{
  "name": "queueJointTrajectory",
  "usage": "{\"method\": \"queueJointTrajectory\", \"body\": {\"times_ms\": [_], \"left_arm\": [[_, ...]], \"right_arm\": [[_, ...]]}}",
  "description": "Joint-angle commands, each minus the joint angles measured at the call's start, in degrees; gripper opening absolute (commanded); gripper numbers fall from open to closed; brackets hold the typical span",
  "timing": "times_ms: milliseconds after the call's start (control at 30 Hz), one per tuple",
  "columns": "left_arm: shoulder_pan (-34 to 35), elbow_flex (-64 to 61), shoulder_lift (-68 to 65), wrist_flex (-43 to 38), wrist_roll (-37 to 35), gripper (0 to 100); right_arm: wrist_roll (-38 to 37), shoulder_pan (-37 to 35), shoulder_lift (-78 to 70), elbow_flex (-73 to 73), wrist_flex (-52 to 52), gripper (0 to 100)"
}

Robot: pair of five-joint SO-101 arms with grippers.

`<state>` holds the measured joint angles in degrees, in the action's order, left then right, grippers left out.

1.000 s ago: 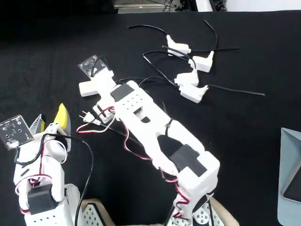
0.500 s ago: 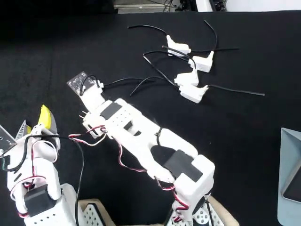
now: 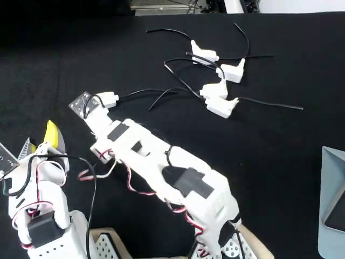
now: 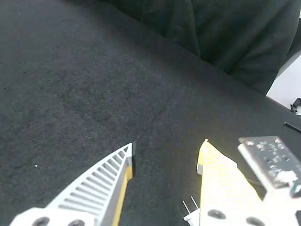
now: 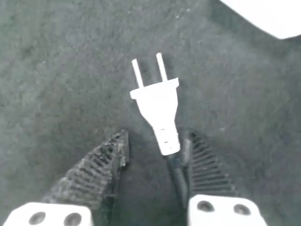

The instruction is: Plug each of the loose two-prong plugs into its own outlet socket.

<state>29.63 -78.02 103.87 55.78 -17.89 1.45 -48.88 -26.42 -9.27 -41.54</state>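
The left gripper (image 4: 167, 147) is spread wide and holds nothing, with bare black cloth (image 4: 94, 84) ahead of its fingertips. The right gripper (image 5: 157, 141) is also spread. The two-prong plug (image 5: 157, 101) lies loose between its fingers, prongs pointing away and cord running along one finger. Closing here could pinch only the cord or twist the plug, so the prongs would meet the outlet socket (image 3: 107, 99), just beside this gripper, askew. The other corded pieces (image 3: 221, 106) lie well apart, leaving room.

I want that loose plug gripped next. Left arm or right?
Right. The right gripper is open with the plug lying between its fingers, prongs pointing away from the wrist, so it likely only needs to close. The left gripper is open over bare black cloth.
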Motion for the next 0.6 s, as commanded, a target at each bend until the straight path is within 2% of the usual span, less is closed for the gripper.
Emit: {"method": "queueJointTrajectory", "body": {"times_ms": [0, 67, 133, 333, 500, 567], "left_arm": [[0.4, 3.5, 0.4, -0.1, -0.4, 23], [0.4, 3.4, 0.4, -0.1, -0.4, 23], [0.4, 3.4, 0.4, -0.1, -0.4, 23], [0.3, 3.3, 0.4, -0.2, -0.4, 23], [0.3, 3.2, 0.4, -0.2, -0.4, 23], [0.3, 3.2, 0.4, -0.2, -0.4, 23]], "right_arm": [[-0.1, 3.2, -1.1, 4.4, 0.4, 0.5], [0.4, 4.4, -1.0, 4.3, 0.3, 2.0], [4.8, 5.4, -0.1, 4.3, -0.7, 1.2], [22.4, 10.5, 7.1, 4.3, -5.5, 1.1], [42.1, 16.0, 15.3, 2.7, -9.7, 1.2], [46.7, 17.9, 18.3, 1.7, -12.0, 1.2]]}}
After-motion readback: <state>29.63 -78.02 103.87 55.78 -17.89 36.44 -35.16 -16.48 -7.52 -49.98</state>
